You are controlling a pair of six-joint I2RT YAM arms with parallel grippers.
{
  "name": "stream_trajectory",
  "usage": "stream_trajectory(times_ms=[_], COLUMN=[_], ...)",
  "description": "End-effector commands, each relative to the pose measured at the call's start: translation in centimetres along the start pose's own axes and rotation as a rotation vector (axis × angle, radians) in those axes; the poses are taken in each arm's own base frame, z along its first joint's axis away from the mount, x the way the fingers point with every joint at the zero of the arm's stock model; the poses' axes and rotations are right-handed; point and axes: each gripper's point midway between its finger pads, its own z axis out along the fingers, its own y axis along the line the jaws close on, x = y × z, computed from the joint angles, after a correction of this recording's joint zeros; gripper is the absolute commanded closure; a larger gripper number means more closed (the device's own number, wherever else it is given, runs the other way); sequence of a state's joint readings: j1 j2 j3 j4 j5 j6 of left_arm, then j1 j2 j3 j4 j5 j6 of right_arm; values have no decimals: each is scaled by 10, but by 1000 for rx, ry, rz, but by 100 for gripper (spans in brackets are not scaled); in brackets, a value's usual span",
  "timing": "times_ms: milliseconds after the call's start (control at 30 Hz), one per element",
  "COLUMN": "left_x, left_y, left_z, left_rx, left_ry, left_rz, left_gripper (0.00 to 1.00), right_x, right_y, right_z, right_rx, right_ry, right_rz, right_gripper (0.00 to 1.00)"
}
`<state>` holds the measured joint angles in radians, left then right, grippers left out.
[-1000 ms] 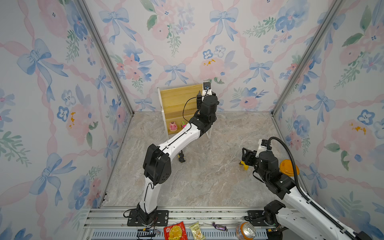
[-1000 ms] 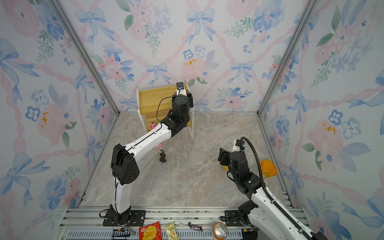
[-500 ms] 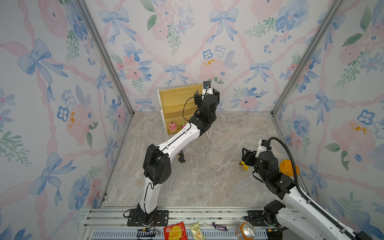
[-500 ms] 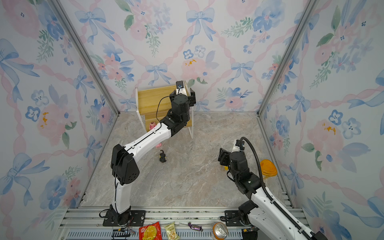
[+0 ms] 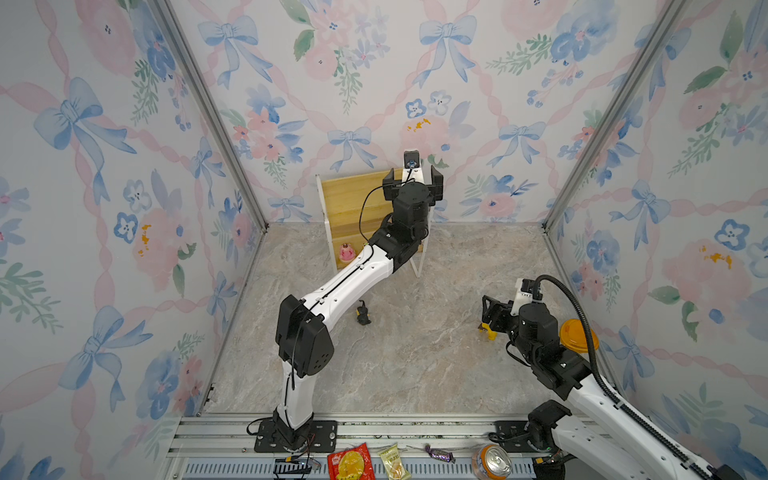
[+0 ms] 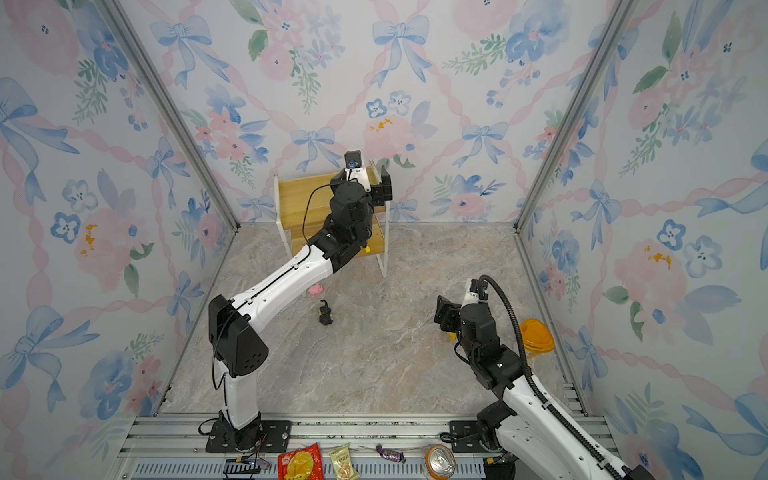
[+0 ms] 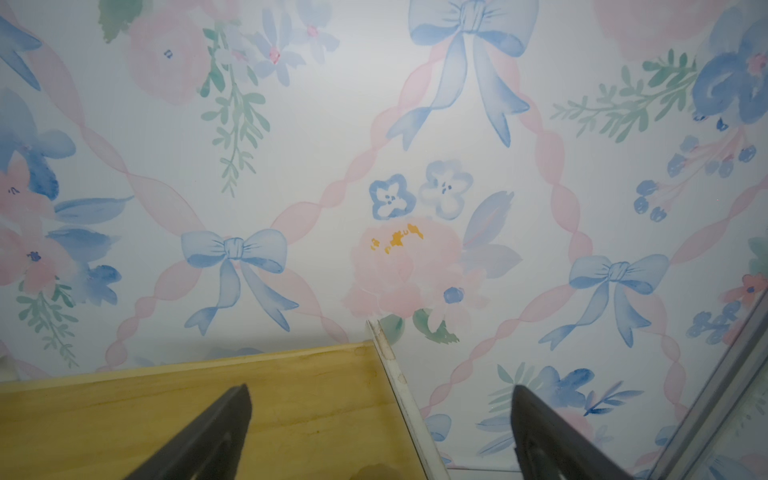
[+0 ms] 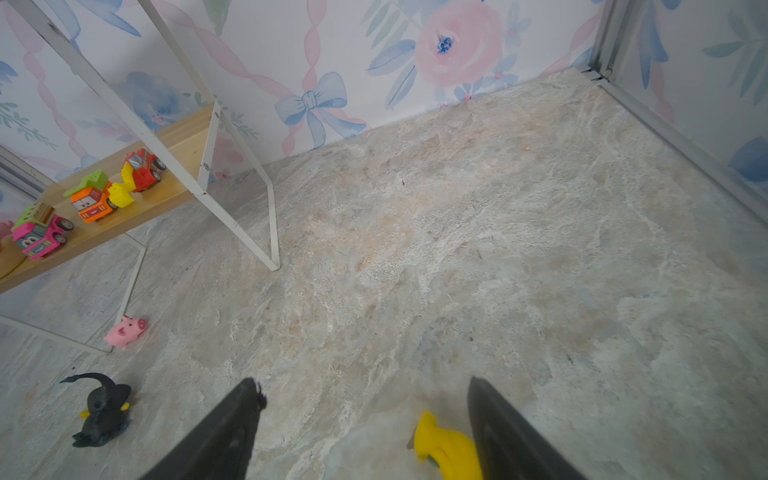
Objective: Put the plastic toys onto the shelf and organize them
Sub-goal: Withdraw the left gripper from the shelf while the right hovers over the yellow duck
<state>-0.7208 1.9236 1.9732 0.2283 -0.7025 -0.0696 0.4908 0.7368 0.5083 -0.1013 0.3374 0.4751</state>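
The shelf [image 5: 353, 199] stands at the floor's back edge, its lower board carrying a red car [image 8: 143, 168], a green-orange car [image 8: 93, 197] and a pink car [image 8: 39, 232]. A pink pig [image 8: 125, 331] lies by its front leg, with a black-yellow figure [image 8: 102, 411] nearby. The right gripper [image 8: 363, 382] has its fingers apart above a yellow toy [image 8: 446, 449]. The left gripper [image 7: 380, 387], spread and empty, hovers over the top board's right end.

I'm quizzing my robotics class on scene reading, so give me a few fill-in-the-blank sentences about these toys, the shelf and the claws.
The shelf's lower board holds ___ toy cars. The pink pig lies on the ___, beside a shelf leg. The small toy by the right claw is ___. The left claw stands ___ near the shelf's top board.
Missing: three; floor; yellow; open.
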Motion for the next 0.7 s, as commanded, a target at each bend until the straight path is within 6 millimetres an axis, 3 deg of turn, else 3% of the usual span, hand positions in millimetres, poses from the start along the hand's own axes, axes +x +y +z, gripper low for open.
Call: stream_trajectory(times_ms=[0, 100, 233, 467, 667], left_x=[-79, -94, -80, 24, 93], left_y=[11, 19, 26, 9, -4], left_z=[-30, -49, -80, -155, -209], left_rx=[60, 99, 165, 385, 594], left_ry=[-116, -123, -58, 173, 317], left_rz=[-61, -61, -10, 180, 170], left_gripper=[2, 2, 2, 2, 2], right_x=[-17, -15, 2, 68, 97], right_y=[1, -6, -25, -62, -73], right_z=[-7, -7, 3, 26, 32], right_rx=[-5, 30, 120, 224, 302], right_ry=[-37, -17, 89, 359, 458], right_rz=[-2, 28, 134, 544, 731], right_gripper=[12, 9, 11, 19, 21])
